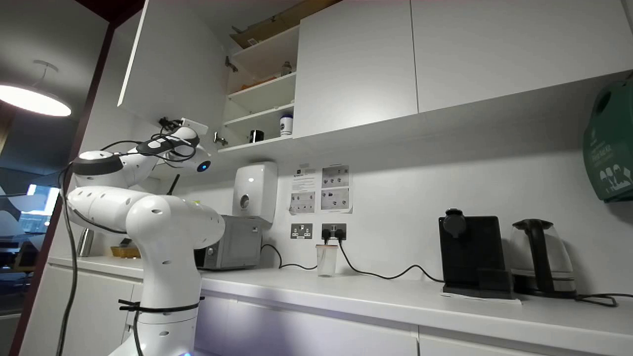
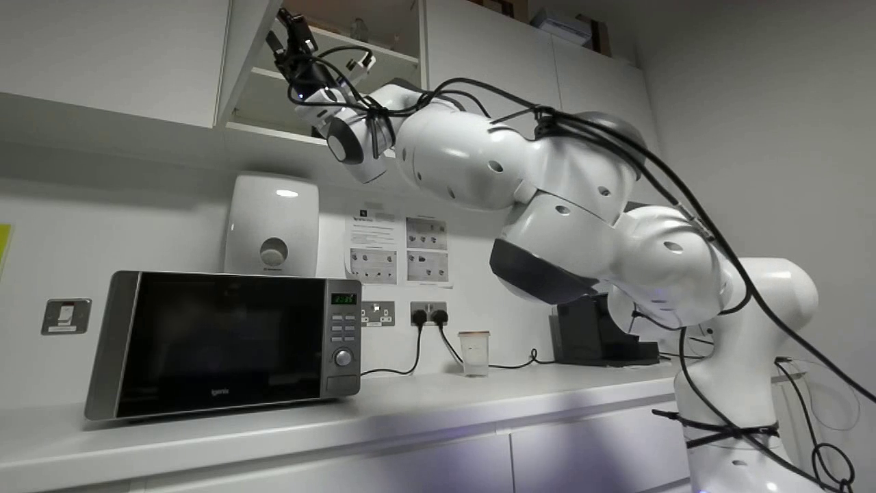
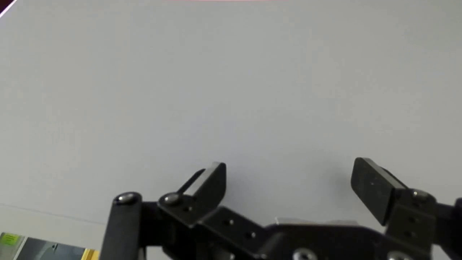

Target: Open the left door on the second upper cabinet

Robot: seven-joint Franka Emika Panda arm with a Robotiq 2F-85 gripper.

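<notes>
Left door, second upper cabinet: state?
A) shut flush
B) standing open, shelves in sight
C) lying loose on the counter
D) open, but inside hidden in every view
B: in both exterior views the left door stands out at an angle from the cabinet, and shelves show inside.

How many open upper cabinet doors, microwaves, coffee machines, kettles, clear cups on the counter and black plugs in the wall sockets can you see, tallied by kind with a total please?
Open upper cabinet door: 1
Microwave: 1
Coffee machine: 1
Kettle: 1
Clear cup: 1
Black plugs: 2
Total: 7
</notes>
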